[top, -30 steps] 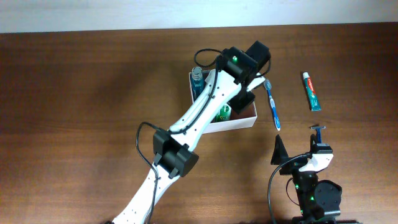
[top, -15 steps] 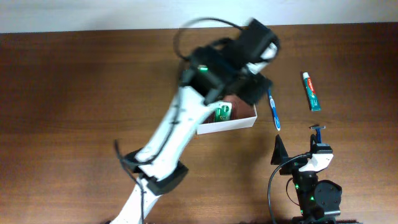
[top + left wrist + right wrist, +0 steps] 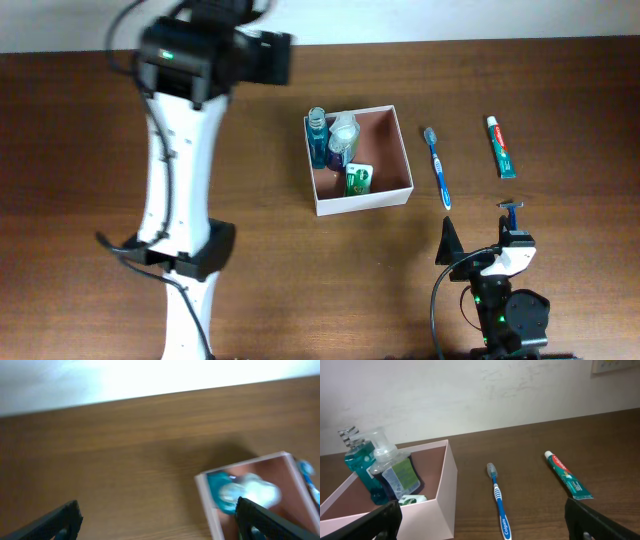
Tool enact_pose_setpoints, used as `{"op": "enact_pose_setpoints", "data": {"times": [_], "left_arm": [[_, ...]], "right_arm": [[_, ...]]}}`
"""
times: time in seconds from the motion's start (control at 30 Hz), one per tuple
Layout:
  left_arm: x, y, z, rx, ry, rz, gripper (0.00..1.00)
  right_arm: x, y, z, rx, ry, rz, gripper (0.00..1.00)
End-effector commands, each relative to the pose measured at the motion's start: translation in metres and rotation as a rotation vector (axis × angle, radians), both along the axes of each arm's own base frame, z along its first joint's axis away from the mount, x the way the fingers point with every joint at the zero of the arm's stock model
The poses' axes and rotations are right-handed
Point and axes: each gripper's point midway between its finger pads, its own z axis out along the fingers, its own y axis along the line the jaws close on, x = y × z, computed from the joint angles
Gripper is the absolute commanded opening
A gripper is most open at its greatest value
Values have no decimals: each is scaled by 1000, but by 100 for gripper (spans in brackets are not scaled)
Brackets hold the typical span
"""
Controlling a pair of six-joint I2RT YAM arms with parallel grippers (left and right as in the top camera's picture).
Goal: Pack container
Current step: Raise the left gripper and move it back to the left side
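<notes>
The container (image 3: 365, 201) is a square white-walled box with a reddish-brown inside, at the table's middle. It holds a blue bottle (image 3: 317, 135), a clear pump bottle (image 3: 343, 129) and a green packet (image 3: 358, 180). My left gripper (image 3: 275, 58) is high at the far left, well away from the container, open and empty. In the left wrist view (image 3: 157, 522) the container (image 3: 205, 505) lies blurred at the lower right. My right gripper (image 3: 482, 242) rests open and empty near the front edge. In the right wrist view (image 3: 482, 525) the container (image 3: 420, 515) stands to the left.
A blue toothbrush (image 3: 438, 168) lies just right of the container, also in the right wrist view (image 3: 498, 500). A toothpaste tube (image 3: 501, 146) lies further right (image 3: 567, 476). A razor (image 3: 512, 209) lies by the right gripper. A white wall runs behind the table.
My left arm has swung up and away from over the container to the far left. The container's inside, with the pump bottle, is now uncovered. The right arm has not moved.
</notes>
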Motion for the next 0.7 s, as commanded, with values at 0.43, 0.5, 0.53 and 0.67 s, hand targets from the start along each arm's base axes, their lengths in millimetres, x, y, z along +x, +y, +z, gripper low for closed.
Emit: {"op": "enact_pose_setpoints", "data": {"times": [0.43,0.5,0.53,0.67], "left_arm": [[0,94,-97,-40,375,210,99],[-2,94,-108,-34,410,211,99],[-3,94,-110,-32,418,212,99],[-4,93,-114,-30,432,210,99]], "right_arm": [[-2,22,0,133,11,117,99],[-3,27,2,213,15,141,98],[-3,28,1,236,19,142,98],[-6,42,16,280,-23,230,98]]}}
